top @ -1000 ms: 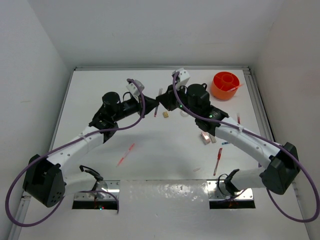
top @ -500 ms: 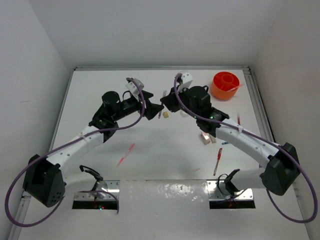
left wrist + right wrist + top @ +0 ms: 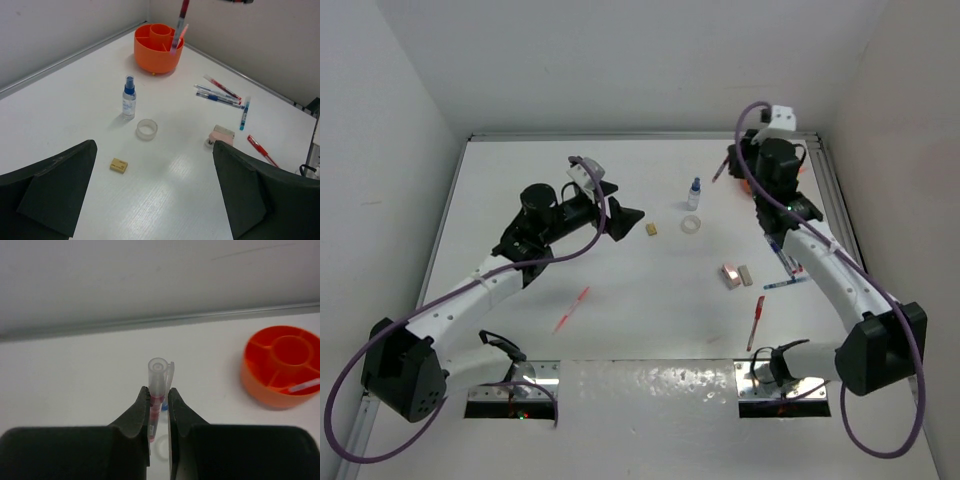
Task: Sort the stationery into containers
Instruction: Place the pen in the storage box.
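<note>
1. The right hand [image 3: 159, 402], clamped on a red pen [image 3: 156, 385], has swung from the middle of the surface [image 3: 640, 290] to near the orange tub [image 3: 150, 57].
2. The left hand [image 3: 623, 217], closed before, now gapes wide and empty.

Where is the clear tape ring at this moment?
In the top view, the tape ring lies just on the near side of the blue-capped bottle, right of the tan eraser.

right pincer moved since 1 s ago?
Yes. The right pincer, shut on a pen, swung right and farther back, away from the tan eraser, past the spray bottle.
</note>
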Robot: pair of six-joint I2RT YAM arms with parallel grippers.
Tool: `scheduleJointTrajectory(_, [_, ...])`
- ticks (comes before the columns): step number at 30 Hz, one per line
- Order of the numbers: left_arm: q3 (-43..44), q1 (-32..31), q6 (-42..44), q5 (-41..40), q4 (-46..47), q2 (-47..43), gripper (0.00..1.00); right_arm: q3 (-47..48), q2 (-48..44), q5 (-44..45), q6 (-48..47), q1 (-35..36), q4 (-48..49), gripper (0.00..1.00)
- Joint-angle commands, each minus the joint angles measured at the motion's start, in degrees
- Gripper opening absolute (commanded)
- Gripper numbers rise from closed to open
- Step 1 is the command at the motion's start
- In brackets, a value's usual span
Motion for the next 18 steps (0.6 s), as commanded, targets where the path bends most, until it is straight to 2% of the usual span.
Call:
scheduleJointTrajectory(1, [0.74, 1.04, 0.98, -3.80, -0.60, -1.95, 1.00, 3.10, 0.60, 4.26, 5.00, -7.67, 4.22, 0.00])
scheduleJointTrajectory(4, [0.92, 2.54, 1.07, -5.74, -1.40, -1.69, 1.00, 4.24, 4.28, 7.85, 5.01, -11.29, 5.37, 0.00])
scheduleJointTrajectory(11, [1.62, 6.75, -0.07, -6.36, -1.84, 1.12, 1.00, 4.42, 11.58, 20.07, 1.49, -14.64, 12.49, 0.00])
scheduleJointTrajectory(18, [3.81, 8.87, -0.60, -6.71, -1.31, 5.34, 0.99, 5.30, 18.53, 22.02, 3.15, -18.33, 16.45, 0.00])
